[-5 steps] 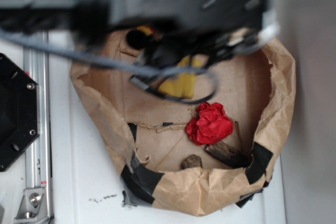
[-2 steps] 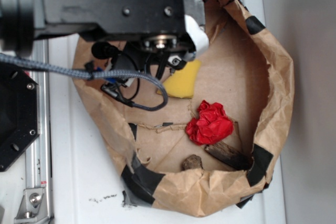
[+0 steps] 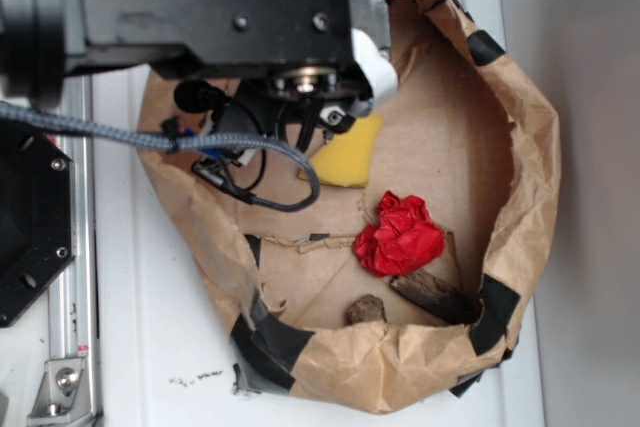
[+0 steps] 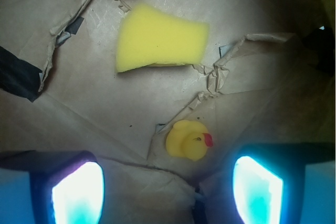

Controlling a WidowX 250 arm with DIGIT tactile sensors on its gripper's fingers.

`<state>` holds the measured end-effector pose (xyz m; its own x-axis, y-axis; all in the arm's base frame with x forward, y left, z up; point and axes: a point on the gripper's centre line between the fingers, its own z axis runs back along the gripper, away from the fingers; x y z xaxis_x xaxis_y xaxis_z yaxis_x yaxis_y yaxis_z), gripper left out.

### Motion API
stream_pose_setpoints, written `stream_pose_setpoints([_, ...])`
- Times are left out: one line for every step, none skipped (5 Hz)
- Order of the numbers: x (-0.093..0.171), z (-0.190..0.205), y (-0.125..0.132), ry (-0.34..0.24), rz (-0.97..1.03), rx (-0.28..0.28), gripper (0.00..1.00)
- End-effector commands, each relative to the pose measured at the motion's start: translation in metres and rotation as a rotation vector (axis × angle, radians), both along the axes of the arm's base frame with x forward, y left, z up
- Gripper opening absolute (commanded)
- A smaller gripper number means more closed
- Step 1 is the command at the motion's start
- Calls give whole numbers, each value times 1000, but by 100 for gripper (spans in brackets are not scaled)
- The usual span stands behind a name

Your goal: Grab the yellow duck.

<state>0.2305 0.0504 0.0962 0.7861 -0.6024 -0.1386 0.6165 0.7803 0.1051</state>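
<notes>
In the wrist view the small yellow duck [image 4: 188, 140] with a red beak lies on crumpled brown paper, just ahead of and between my fingers, nearer the right one. My gripper [image 4: 168, 192] is open and empty above it, and its fingertips [image 4: 79, 192] glow pale blue at the bottom corners. The pale-yellow wedge sponge [image 4: 160, 44] lies farther ahead. In the exterior view my arm [image 3: 200, 7] covers the upper left of the paper tray and hides the duck. Part of the sponge [image 3: 348, 157] shows there.
A brown paper tray with raised crumpled walls [image 3: 530, 147] and black tape patches holds everything. A red crumpled piece [image 3: 400, 235], a dark wood strip [image 3: 432, 295] and a brown lump [image 3: 366, 309] lie at its near side. A metal rail [image 3: 70, 277] runs on the left.
One second ago my arm was blurred in motion across the top of the tray. It has since settled over the tray's upper left and has held still for the last 0.4 s.
</notes>
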Motion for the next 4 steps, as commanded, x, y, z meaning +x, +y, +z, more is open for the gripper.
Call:
stream_pose_setpoints([7,-36,-4,14,-85,-43,100])
stream_pose_setpoints([7,-49,-8,20,-121,-48,100])
stream_pose_setpoints([1,-49,-6,17,-128,-38,100])
stream_pose_setpoints([-2,-41,1,-6,-123,-41,100])
